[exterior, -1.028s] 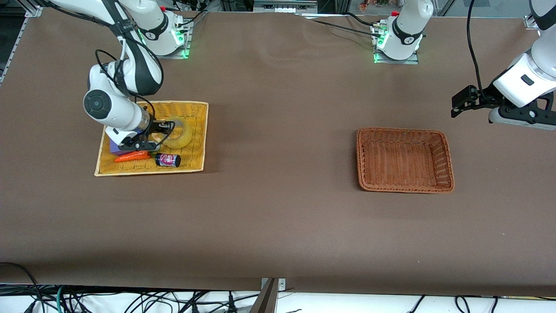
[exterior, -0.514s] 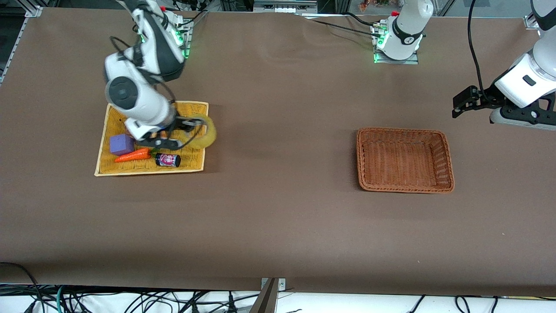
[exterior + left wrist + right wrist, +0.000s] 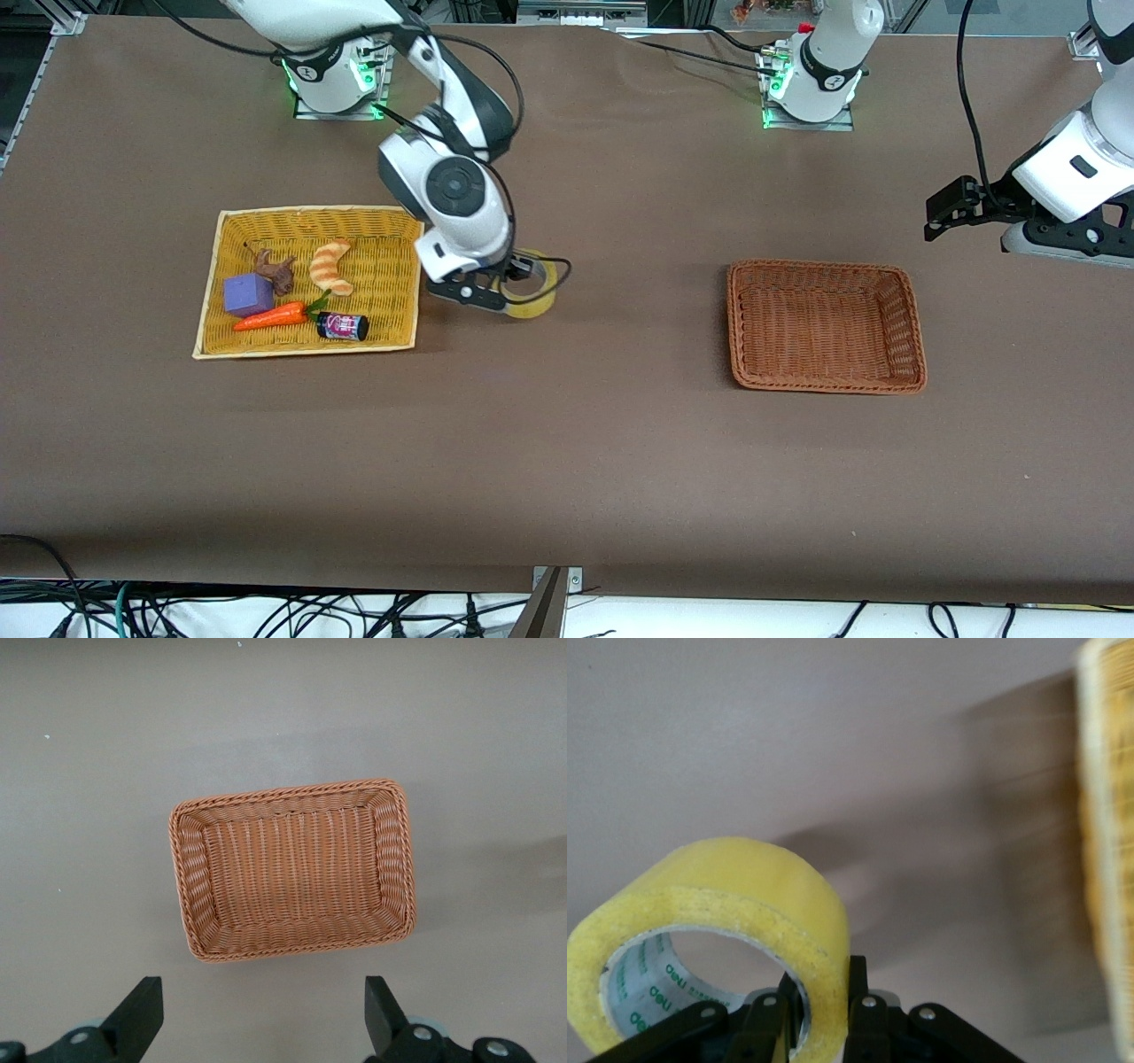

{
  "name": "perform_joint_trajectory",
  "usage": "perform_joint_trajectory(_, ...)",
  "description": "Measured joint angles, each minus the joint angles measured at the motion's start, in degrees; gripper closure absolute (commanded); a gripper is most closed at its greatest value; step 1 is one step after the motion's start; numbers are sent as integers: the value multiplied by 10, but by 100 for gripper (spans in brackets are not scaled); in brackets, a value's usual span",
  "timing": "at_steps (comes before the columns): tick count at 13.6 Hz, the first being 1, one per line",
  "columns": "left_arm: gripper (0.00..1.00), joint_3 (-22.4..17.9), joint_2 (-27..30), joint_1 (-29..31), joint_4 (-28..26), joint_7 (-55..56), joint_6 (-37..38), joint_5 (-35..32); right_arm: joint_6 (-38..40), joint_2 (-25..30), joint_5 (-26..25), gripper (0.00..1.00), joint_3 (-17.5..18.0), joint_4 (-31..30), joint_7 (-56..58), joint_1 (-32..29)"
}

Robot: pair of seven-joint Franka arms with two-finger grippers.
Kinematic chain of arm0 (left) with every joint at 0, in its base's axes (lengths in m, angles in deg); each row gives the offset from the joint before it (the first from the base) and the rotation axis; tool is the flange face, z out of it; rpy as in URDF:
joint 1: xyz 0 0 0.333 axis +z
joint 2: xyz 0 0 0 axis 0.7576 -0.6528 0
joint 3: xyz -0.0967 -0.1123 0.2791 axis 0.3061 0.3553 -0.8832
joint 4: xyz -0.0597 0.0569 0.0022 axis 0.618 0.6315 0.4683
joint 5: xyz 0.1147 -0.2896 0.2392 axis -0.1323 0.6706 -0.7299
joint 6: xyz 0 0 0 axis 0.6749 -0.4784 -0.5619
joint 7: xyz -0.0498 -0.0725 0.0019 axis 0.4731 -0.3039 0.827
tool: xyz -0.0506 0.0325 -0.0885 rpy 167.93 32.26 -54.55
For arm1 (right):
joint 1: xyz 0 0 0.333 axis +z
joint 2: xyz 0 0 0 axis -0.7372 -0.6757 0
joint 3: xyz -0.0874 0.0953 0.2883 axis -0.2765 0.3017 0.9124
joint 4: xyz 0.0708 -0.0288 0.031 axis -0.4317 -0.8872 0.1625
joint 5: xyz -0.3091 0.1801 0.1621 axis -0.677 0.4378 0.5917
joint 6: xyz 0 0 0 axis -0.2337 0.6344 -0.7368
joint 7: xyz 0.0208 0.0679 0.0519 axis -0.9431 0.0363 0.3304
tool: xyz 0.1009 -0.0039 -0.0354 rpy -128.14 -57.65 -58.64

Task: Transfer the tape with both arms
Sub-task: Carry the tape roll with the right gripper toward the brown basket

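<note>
The tape point(image 3: 538, 292), a pale yellow translucent roll, is held by my right gripper point(image 3: 514, 285) low over the bare table, just past the yellow tray point(image 3: 310, 211) toward the left arm's end. In the right wrist view the two fingers pinch the roll's wall point(image 3: 735, 895), one inside the hole and one outside; my right gripper point(image 3: 819, 979) is shut on it. My left gripper point(image 3: 1063, 246) hangs open and empty over the table beside the brown basket point(image 3: 824, 266), toward the left arm's end. The left wrist view shows its spread fingers point(image 3: 142, 1014) and the empty basket point(image 3: 292, 793).
The yellow tray holds an orange-striped croissant toy point(image 3: 330, 266), a purple cube point(image 3: 247, 294), a carrot point(image 3: 270, 316), a small dark can point(image 3: 342, 326) and a brown figure point(image 3: 275, 270). The tray's edge shows in the right wrist view point(image 3: 1107, 859).
My right gripper has lifted the tape out of the yellow tray and carried it toward the brown basket. The left arm has barely moved.
</note>
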Motion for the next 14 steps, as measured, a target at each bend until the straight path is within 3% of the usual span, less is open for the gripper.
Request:
perform_joint_trajectory(5,0,2,-2,-2,4,0,0,0,-9,-97,-12,100,-3,103,-51,38)
perform_joint_trajectory(14,0,3,-35,-3,9,-1,23,0,-58,-142,-12,100,-5,111,-85,59)
